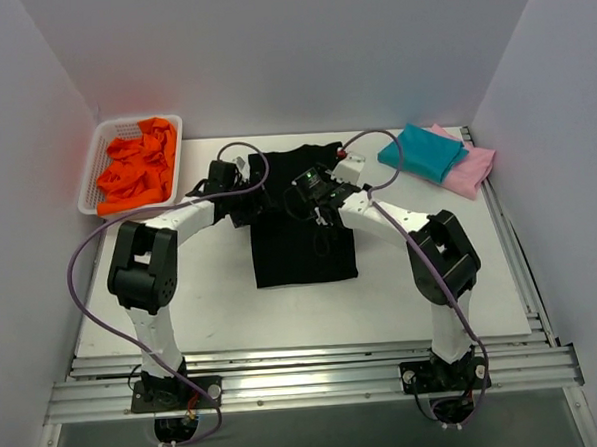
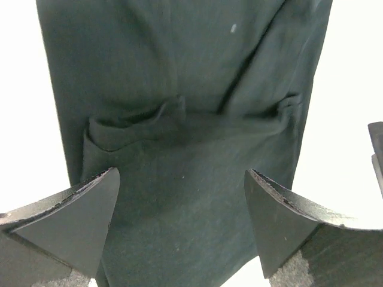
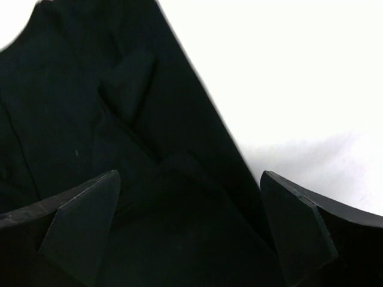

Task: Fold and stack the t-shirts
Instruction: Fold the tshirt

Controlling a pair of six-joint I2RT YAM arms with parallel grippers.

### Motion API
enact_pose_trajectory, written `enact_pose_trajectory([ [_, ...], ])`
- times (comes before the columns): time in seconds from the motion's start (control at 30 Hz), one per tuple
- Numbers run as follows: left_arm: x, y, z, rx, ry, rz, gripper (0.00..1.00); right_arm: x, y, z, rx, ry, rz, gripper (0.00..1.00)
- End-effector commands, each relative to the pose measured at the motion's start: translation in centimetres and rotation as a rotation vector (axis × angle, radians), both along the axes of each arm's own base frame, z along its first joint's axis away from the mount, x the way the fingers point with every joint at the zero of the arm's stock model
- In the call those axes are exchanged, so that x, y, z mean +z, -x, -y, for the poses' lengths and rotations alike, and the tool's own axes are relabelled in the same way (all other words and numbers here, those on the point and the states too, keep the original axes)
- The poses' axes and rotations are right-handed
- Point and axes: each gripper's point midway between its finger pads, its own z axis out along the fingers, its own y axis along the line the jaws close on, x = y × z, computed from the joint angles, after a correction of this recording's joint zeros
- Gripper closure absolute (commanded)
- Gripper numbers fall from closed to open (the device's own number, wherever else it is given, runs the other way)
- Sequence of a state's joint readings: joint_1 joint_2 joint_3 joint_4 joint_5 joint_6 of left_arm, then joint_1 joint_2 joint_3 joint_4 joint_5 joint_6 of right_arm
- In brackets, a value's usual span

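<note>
The black t-shirt (image 1: 302, 245) lies on the white table (image 1: 183, 310), partly folded into a tall strip. My left gripper (image 1: 243, 193) is open over the shirt's upper left edge. In the left wrist view the cloth (image 2: 179, 89) spans the space between the open fingers (image 2: 78, 221), with a fold and a small pale mark (image 2: 233, 27). My right gripper (image 1: 319, 200) is open over the shirt's upper right part. In the right wrist view the dark cloth (image 3: 90, 107) lies below the open gripper (image 3: 190, 203). A folded teal shirt (image 1: 422, 152) lies on a folded pink shirt (image 1: 473, 171) at the back right.
A white basket (image 1: 93, 166) at the back left holds crumpled orange cloth (image 1: 138, 167). White walls enclose the table on three sides. Purple cables loop from both arms. A metal rail (image 1: 307, 378) runs along the near edge.
</note>
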State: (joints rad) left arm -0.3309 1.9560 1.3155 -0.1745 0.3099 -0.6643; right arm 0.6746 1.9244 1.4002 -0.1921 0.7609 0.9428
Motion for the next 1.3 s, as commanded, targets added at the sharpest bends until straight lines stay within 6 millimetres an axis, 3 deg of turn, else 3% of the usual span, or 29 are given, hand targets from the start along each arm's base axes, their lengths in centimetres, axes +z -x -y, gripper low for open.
enact_pose_trajectory([
  [0.0, 7.1, -3.0, -1.2, 0.048, 0.029, 0.163, 0.06, 2.9, -1.8, 3.3, -0.106, 0.058, 0.033, 0.0],
  [0.03, 9.3, -3.5, -1.8, 0.077, 0.025, 0.203, 0.06, 3.3, -2.2, 3.9, -0.119, 0.063, 0.034, 0.0],
  [0.1, 11.4, -3.1, -2.5, 0.102, 0.015, 0.242, 0.06, 4.2, -1.8, 4.5, -0.129, 0.069, 0.039, 0.0],
  [0.13, 13.3, -2.3, -3.2, 0.128, 0.008, 0.285, 0.06, 4.4, -1.3, 4.5, -0.121, 0.068, 0.043, 0.0],
  [0.2, 14.9, -1.2, -3.9, 0.143, 0.006, 0.341, 0.06, 5.9, -0.2, 4.3, -0.103, 0.023, 0.09, 0.0],
  [0.23, 15.2, -0.5, -4.3, 0.154, -0.002, 0.356, 0.06, 4.0, 1.6, 4.9, -0.091, 0.04, 0.056, 0.0],
  [0.27, 15.4, 0.9, -5.4, 0.181, -0.023, 0.361, 0.06, 5.0, 2.8, 4.8, -0.074, 0.009, 0.082, 0.0],
  [0.3, 15.3, 1.7, -5.9, 0.197, -0.033, 0.355, 0.06, 4.8, 3.5, 4.6, -0.071, -0.021, 0.099, 0.0],
  [0.33, 16.1, 2.8, -6.3, 0.209, -0.03, 0.367, 0.06, 2.3, 5.6, 5.6, -0.064, 0.006, 0.06, 0.0],
  [0.37, 15.6, 3.8, -6.5, 0.22, -0.032, 0.34, 0.06, 3.0, 7.0, 5.1, -0.032, -0.03, 0.083, 0.0],
  [0.4, 13.6, 5.3, -6.3, 0.214, -0.054, 0.303, 0.06, 2.8, 7.5, 4.7, -0.01, -0.059, 0.105, 0.0],
  [0.43, 14.1, 6.7, -6.2, 0.216, -0.051, 0.318, 0.06, 2.1, 8.5, 4.6, 0.007, -0.067, 0.101, 0.0],
  [0.47, 13.2, 8.0, -5.9, 0.224, -0.052, 0.291, 0.06, 0.8, 10.2, 5.2, 0.028, -0.073, 0.079, 0.0],
  [0.5, 10.9, 9.9, -5.4, 0.223, -0.103, 0.259, 0.06, 0.3, 10.9, 4.8, 0.052, -0.087, 0.08, 0.0],
  [0.57, 10.2, 12.2, -4.7, 0.225, -0.099, 0.255, 0.06, -1.2, 12.5, 5.3, 0.07, -0.109, 0.059, 0.01],
  [0.6, 8.2, 14.0, -4.2, 0.202, -0.129, 0.224, 0.06, -1.7, 13.1, 5.4, 0.077, -0.114, 0.051, 0.01],
  [0.67, 7.0, 15.6, -4.3, 0.212, -0.126, 0.203, 0.06, -2.3, 13.8, 5.6, 0.089, -0.141, 0.053, 0.01],
  [0.7, 4.7, 17.1, -4.6, 0.2, -0.135, 0.158, 0.06, -2.5, 14.1, 5.7, 0.09, -0.148, 0.052, 0.01],
  [0.73, 5.1, 17.0, -4.0, 0.185, -0.087, 0.192, 0.06, -2.5, 14.2, 5.7, 0.092, -0.161, 0.059, 0.02],
  [0.93, 2.3, 18.3, -4.2, 0.156, -0.1, 0.148, 0.06, -3.5, 15.0, 6.3, 0.091, -0.163, 0.047, 0.03],
  [1.27, -0.6, 18.1, -2.4, 0.117, -0.058, 0.091, 0.06, -6.4, 14.6, 5.0, 0.112, -0.168, 0.005, 0.07],
])
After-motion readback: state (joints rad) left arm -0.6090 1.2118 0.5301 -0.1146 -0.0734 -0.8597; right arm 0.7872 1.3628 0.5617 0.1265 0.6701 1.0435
